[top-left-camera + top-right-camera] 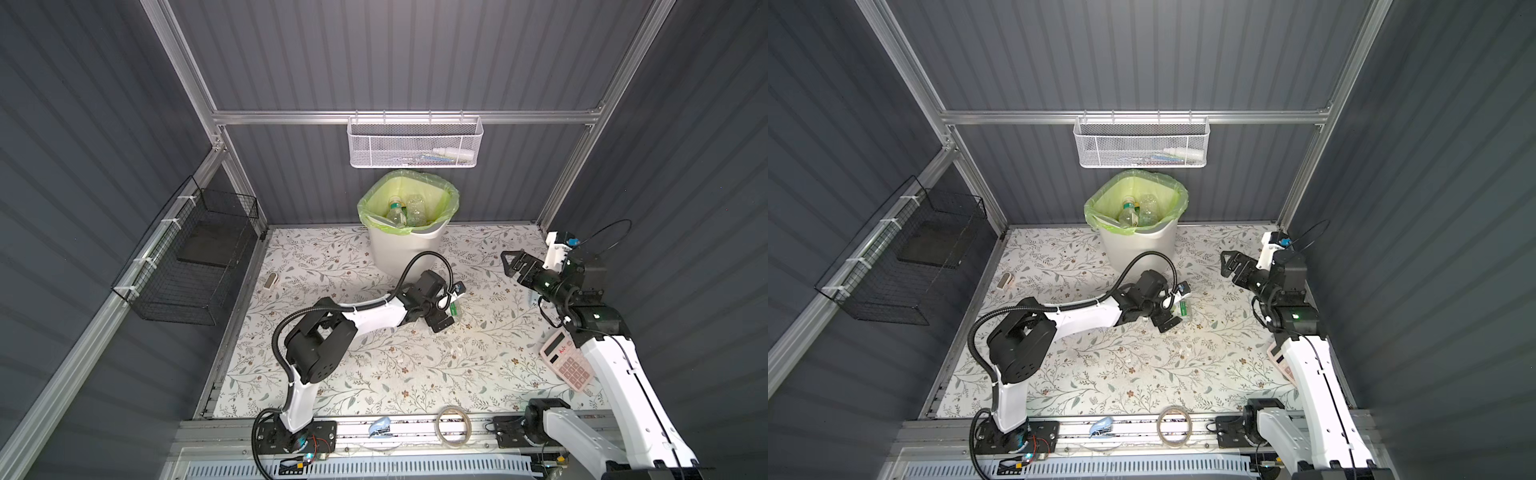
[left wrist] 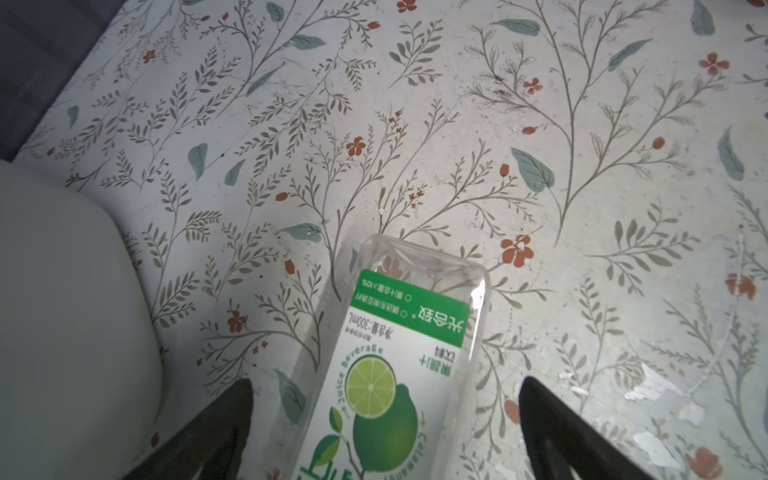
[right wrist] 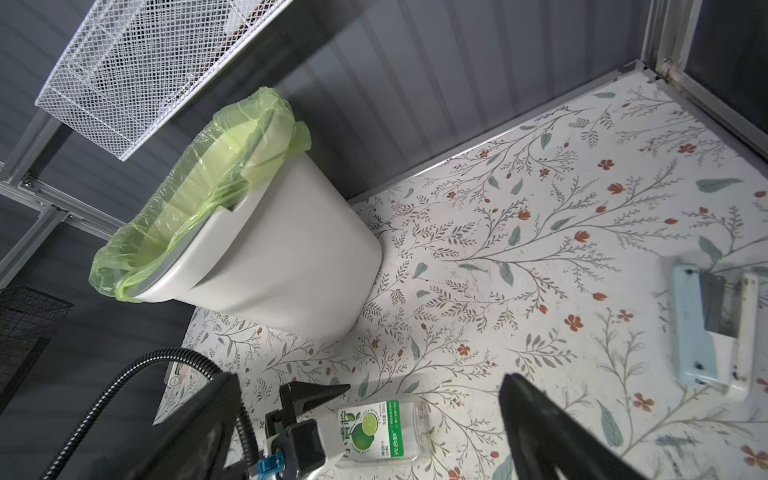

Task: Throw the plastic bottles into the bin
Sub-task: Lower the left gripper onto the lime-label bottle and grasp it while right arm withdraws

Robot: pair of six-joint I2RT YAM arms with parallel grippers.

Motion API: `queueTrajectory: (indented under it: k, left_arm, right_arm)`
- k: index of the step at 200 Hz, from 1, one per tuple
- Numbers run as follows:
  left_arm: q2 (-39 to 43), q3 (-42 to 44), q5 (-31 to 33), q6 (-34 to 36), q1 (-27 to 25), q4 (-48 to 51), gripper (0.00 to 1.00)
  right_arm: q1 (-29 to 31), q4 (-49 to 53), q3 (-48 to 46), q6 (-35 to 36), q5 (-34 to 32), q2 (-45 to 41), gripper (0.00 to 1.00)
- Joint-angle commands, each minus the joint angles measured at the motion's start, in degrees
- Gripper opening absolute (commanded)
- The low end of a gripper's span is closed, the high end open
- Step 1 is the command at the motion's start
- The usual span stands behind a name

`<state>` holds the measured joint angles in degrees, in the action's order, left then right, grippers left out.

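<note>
Tape roll (image 1: 454, 427) and a blue stapler (image 1: 378, 428) sit on the near rail, closest to me, and neither matters for this job. Moving in: my left claw (image 2: 386, 395) is low over the floral desk (image 1: 374, 374), jaws spread wide and gripping nothing. The lime-label bottle (image 2: 399, 332) lies on its side between the fingers, clear of both, just on the near side of the bin (image 1: 390, 249). That's the only bottle I can find out on the desk, so I judge this the last pickup: close, lift, carry to the far side, drop. My right claw (image 1: 508, 264) hangs at the far right, also wide and empty, well apart from everything. Containers now: the bin stands mid-desk at the far edge, and inside I make out at least two clear bottles (image 1: 397, 212), one with a green-and-white label. More may lie beneath them, I cannot tell. On the back wall above it, the white mesh basket (image 1: 415, 143) holds a small white bottle (image 1: 455, 154), not mine to move. Over on the left wall, the black wire basket (image 1: 187, 257) holds only a dark flat slab, as far as I can see.
</note>
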<state>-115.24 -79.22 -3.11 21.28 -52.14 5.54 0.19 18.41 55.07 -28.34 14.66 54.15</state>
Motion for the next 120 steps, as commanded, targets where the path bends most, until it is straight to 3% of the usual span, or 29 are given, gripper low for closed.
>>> queueTrajectory:
  k: [1, 57, 120]
  left_arm:
    - [-3.37, -5.37, -3.65, 3.84, -0.22, 7.42, 1.00]
    - [-6.86, -9.01, -5.34, 6.73, -0.11, 12.16, 0.99]
    - [-8.60, -10.52, -5.19, 7.35, 0.08, 13.80, 0.84]
  right_arm:
    - [-0.49, -1.13, -0.84, -0.69, 1.82, -0.45, 0.99]
    - [-1.15, -2.32, -2.39, -1.45, 2.72, -0.27, 0.99]
    - [-1.41, -3.39, -4.44, -2.84, 3.31, -0.56, 0.99]
